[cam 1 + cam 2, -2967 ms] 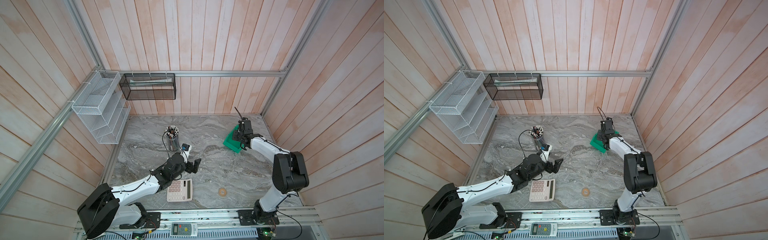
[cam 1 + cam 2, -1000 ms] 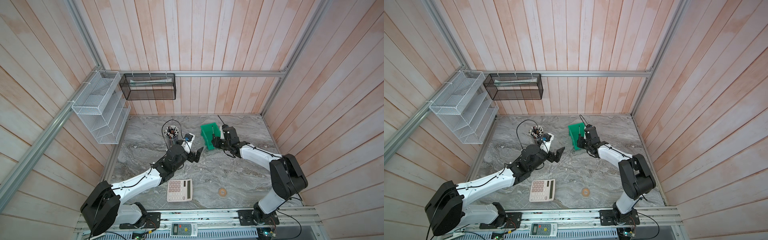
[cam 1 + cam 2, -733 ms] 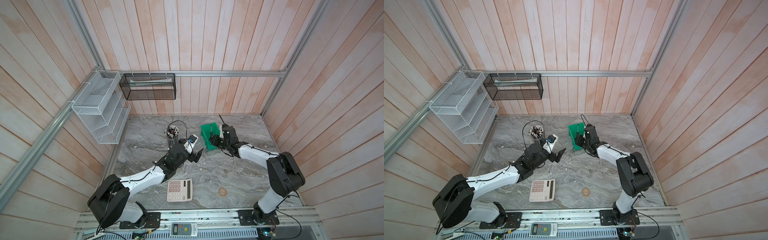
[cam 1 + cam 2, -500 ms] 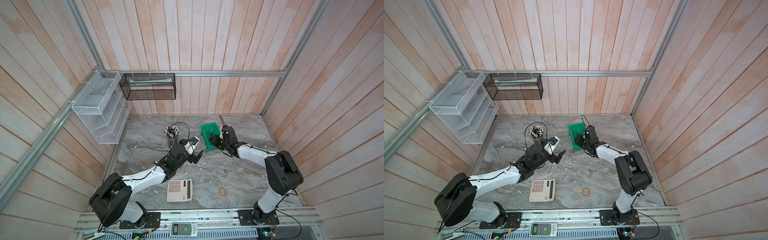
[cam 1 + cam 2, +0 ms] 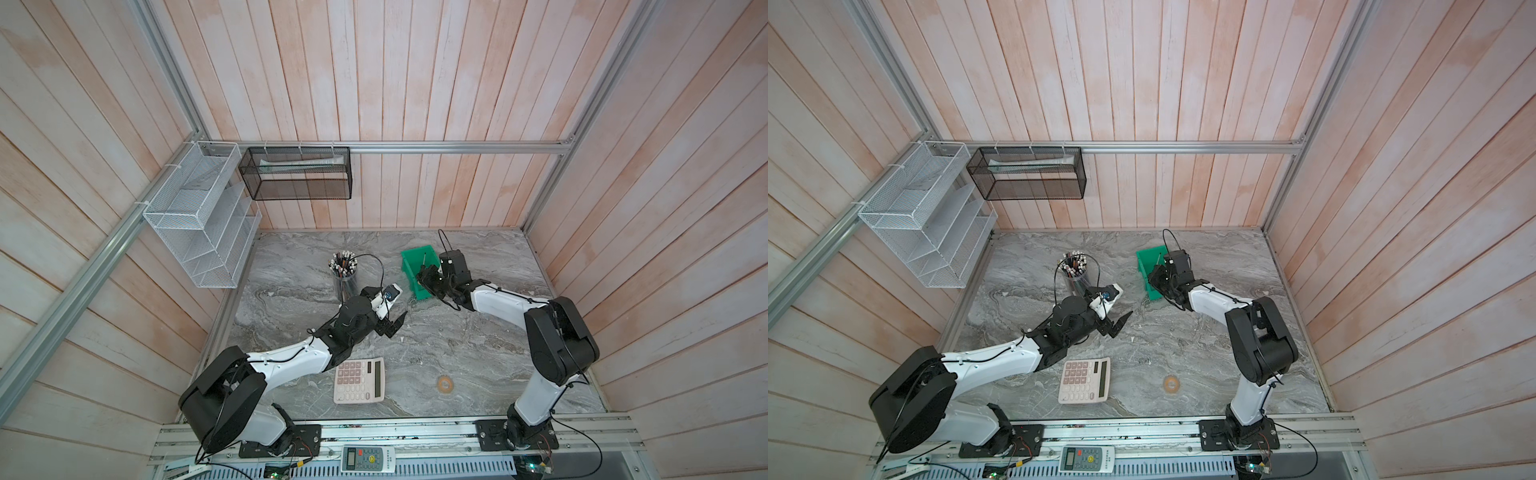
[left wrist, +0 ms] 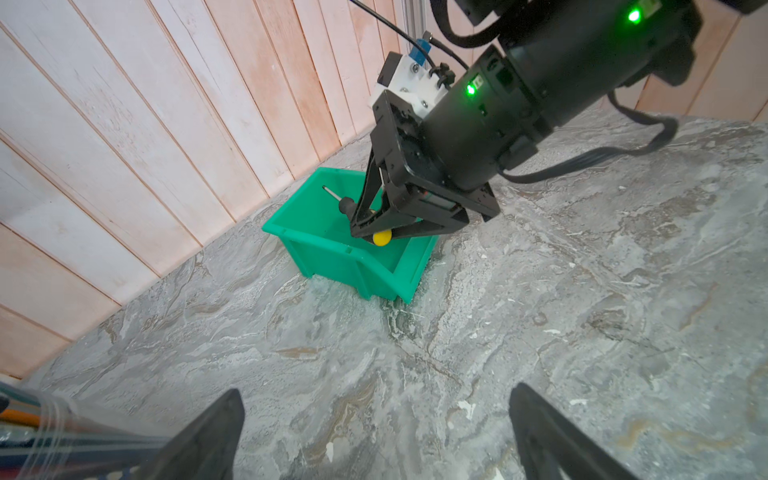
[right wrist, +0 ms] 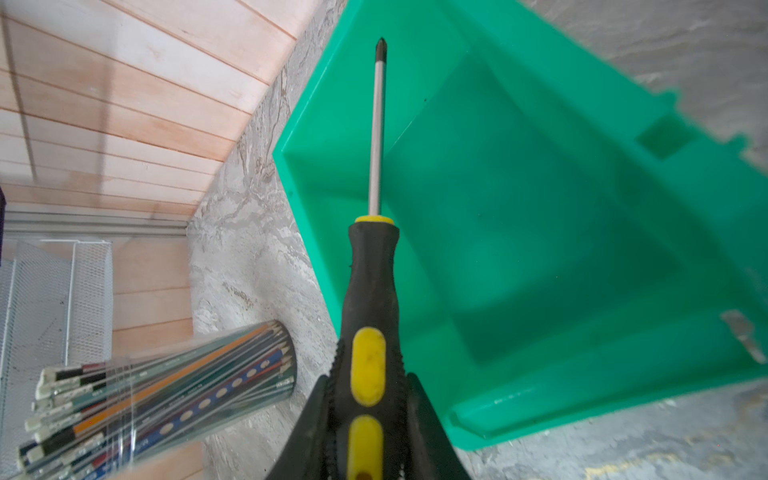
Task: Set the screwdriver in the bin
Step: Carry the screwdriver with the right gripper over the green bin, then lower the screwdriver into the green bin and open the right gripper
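**Screwdriver held over the bin, not yet let go**

In both top views the bin [image 5: 417, 261] [image 5: 1149, 266] stands on the counter [image 5: 478, 332] in the upper middle of the frame, just right of the pencil cup [image 5: 344, 272]. The right tool [image 5: 428, 277] reaches over the bin's near side. In the right wrist view its jaws are clamped narrow on the black-and-yellow handle of the screwdriver [image 7: 371, 291], low on the ribbed grip. The bare shaft runs out over the green interior toward a far corner. The left wrist view shows the yellow butt [image 6: 381, 237] at about rim height over the bin's side wall [image 6: 332, 255], so the screwdriver hangs above the bin and is not inside it.

The left tool [image 6: 374, 390] is spread wide and holds nothing, well apart from the bin.

The screwdriver looks stiff, light and handle-heavy. The rubbery handle is the right place to hold; the thin steel shaft would likely slip or swivel. It seems about as long as the bin, so if released crosswise it may bridge the rim instead of dropping in.
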